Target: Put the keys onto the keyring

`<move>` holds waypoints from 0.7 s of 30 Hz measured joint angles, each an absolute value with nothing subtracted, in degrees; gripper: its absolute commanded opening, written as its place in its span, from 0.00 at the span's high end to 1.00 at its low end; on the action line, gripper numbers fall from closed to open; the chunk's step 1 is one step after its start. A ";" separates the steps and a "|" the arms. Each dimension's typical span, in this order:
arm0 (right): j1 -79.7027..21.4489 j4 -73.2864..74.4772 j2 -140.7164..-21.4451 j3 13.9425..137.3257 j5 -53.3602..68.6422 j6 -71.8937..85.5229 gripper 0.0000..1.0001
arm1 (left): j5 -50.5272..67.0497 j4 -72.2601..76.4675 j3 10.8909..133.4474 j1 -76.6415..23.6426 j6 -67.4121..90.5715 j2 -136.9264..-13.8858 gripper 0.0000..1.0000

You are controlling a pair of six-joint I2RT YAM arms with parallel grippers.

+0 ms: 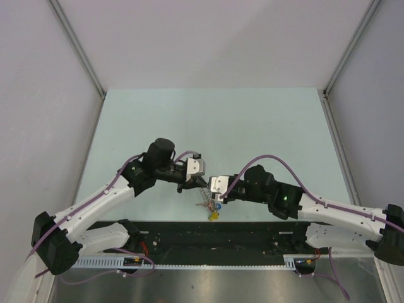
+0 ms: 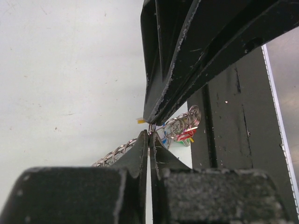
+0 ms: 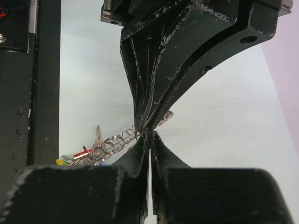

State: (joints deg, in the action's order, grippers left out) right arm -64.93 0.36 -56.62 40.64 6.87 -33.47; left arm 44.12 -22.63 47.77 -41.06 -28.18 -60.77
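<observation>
Left gripper (image 2: 149,136): fingers clenched tight, the tips nipping the thin wire of the keyring (image 3: 117,141) from the left.
Keyring: held between the two arms over the near part of the table (image 1: 252,126). Its string of small rings runs out on both sides of the pinch.
Keys (image 1: 213,208): bunched under the pinch point, a blue tag and a yellow tag lowest. The pictures don't show whether these two are threaded on or merely hanging against the rest, but the bunch clears the table.
Right gripper (image 3: 149,135): also clenched, its tips meeting the left tips nose to nose on the same spot of wire.
Step in hand: probably working the ring's wire open or feeding a key along it, with both arms steadying one point.
Next move: seems to need one gripper to keep its hold while the other lets go. The wire is fine, so a small slip could drop the bunch.
</observation>
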 measured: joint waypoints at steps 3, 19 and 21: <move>-64.93 0.58 -56.34 40.64 6.68 -33.45 1.00 | 44.05 -22.06 47.66 -41.06 -27.42 -60.73 1.00; -65.60 -6.46 -50.30 36.25 2.74 -29.74 1.00 | 43.11 -7.92 42.26 -38.20 -12.40 -52.12 1.00; -65.80 -8.27 -50.30 35.20 2.50 -29.04 1.00 | 42.61 -6.35 41.01 -38.11 -10.44 -51.29 1.00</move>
